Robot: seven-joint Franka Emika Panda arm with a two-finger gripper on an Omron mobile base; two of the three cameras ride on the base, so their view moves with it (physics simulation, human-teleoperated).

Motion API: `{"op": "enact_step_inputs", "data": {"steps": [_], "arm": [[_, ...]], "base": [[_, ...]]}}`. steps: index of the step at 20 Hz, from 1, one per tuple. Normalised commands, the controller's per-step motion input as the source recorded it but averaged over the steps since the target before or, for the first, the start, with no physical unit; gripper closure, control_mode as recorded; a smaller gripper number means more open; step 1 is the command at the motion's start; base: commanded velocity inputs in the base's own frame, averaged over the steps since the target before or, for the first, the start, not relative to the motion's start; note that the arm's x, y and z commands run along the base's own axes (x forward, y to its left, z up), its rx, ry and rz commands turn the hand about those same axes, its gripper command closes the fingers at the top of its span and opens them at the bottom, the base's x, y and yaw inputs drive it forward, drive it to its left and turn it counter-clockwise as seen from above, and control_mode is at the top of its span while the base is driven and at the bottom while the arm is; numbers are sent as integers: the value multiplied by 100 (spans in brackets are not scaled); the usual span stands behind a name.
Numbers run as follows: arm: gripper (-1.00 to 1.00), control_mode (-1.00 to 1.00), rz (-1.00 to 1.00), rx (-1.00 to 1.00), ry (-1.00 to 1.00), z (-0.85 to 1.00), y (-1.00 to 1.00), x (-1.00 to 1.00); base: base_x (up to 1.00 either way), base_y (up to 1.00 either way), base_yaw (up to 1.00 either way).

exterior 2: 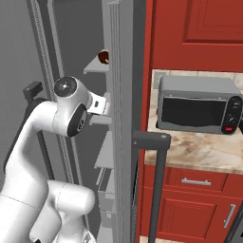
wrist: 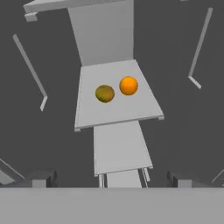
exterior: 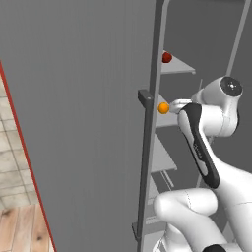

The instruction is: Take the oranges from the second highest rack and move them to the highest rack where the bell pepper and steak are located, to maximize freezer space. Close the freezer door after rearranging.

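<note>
Two oranges (wrist: 117,89) lie side by side on a grey rack (wrist: 118,111), just apart, the left one duller and greenish. Another rack (wrist: 120,151) sits below it. The pincer's (wrist: 111,178) tips stand wide apart.

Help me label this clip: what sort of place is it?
Likely a home kitchen, rendered: an open freezer with grey racks holding oranges, a toaster oven on a stone counter, and red cabinets.
</note>
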Motion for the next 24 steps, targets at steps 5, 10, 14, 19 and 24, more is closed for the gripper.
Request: {"op": "enact_step_inputs", "data": {"steps": [5, 10, 14, 19, 24], "arm": [[-100, -100, 0, 0, 1, -18, 1, 29], [-100, -100, 1, 6, 0, -31, 1, 39], [-100, -100, 6, 11, 2, -22, 0, 46], [-100, -100, 9, 8, 6, -3, 0, 49], [-100, -100, 7, 0, 4, -10, 0, 43]], "base": [[0, 0, 0], [0, 0, 0], [0, 0, 0], [0, 0, 0], [0, 0, 0]]}}
